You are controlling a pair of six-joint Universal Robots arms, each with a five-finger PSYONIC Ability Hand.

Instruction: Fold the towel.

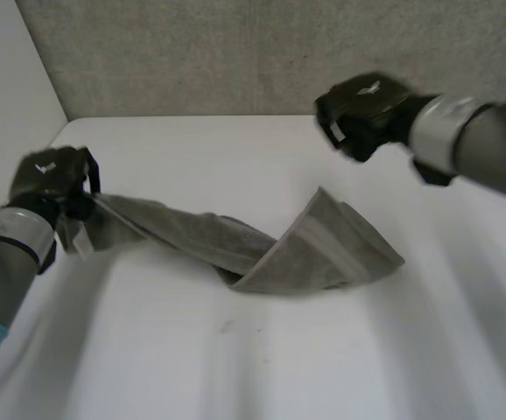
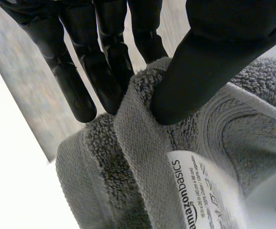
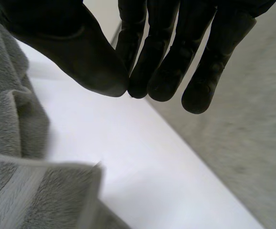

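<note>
left hand (image 1: 50, 179) pinches towel (image 1: 323, 249) corner, held up near table (image 1: 235, 367) left edge to stretch it | right hand (image 1: 362, 112) closed, empty, near back edge

At nine o'clock the left hand (image 1: 50, 175) is gripping one end of the towel (image 1: 235, 245); the right hand (image 1: 362, 109) is hovering at one o'clock, apart from it.

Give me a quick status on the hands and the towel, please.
Left hand pinching towel end near label. Right hand shut, empty, above table. Towel's other end heaped there. Nothing blocking.
</note>
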